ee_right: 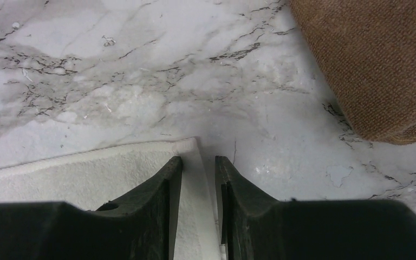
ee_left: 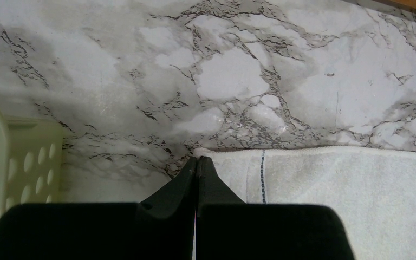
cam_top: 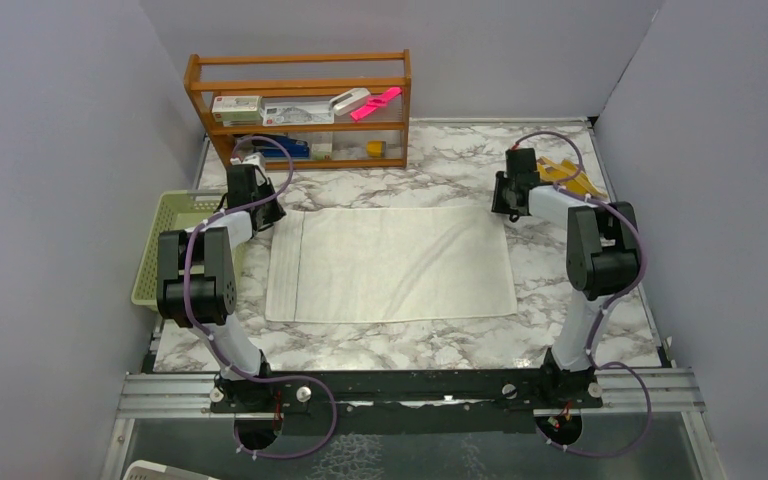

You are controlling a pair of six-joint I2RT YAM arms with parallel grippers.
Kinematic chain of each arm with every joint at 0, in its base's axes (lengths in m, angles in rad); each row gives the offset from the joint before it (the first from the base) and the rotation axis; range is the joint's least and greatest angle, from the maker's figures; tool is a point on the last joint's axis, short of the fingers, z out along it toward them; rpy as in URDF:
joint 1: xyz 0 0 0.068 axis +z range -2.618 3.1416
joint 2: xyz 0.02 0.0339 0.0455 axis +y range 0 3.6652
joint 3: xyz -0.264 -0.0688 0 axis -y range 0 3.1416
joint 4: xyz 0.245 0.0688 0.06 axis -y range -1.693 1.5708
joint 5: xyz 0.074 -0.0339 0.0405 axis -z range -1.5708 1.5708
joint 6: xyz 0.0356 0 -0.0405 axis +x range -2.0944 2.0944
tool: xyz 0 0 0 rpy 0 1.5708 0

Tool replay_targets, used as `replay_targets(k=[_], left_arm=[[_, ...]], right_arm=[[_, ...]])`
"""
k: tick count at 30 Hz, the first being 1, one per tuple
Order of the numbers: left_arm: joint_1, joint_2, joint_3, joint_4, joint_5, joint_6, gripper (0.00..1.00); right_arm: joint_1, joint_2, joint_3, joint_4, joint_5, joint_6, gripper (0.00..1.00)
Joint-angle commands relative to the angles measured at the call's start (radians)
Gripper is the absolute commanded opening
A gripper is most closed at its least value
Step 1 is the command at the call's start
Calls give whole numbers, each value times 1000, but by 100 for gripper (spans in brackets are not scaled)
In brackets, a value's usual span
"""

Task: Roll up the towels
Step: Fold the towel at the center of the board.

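Observation:
A white towel [cam_top: 390,265] lies spread flat on the marble table. My left gripper [cam_top: 272,220] is at its far-left corner. In the left wrist view this gripper [ee_left: 197,158] is shut, its tips pressed together right at the towel's corner [ee_left: 325,184]; I cannot tell whether any cloth is pinched. My right gripper [cam_top: 501,212] is at the far-right corner. In the right wrist view it [ee_right: 197,158] is open, low over the table, with the white towel's [ee_right: 76,179] edge strip lying between its fingers. A mustard-yellow towel [cam_top: 570,176] with a tan-brown fold [ee_right: 374,65] lies just behind it.
A pale green basket [cam_top: 165,245] stands at the table's left edge, close to my left arm, and shows in the left wrist view [ee_left: 21,168]. A wooden shelf [cam_top: 300,110] with boxes and small items stands at the back left. Grey walls close in both sides.

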Motion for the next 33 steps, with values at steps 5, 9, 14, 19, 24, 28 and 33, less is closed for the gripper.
replay_targets(k=[5,9,14,19,24,28,33], left_arm=[[-5,-42,-12,5,5,-4,0],[-5,-42,-10,8,8,-12,0],[-11,-33,-1,35,28,-18,0],[-20,-18,36,84,35,3,0],[-20,-4,68,175,34,11,0],[-21,39,127,222,92,49,0],[-21,100,215,246,129,87,0]], right_arm=[[10,56,32,-40,54,-7,15],[9,52,28,-32,52,18,1],[-7,24,50,-34,74,39,1],[-78,0,75,-8,-16,91,1],[-96,9,151,3,-13,84,1],[-104,53,269,-28,-11,71,1],[-106,83,341,-38,-5,57,1]])
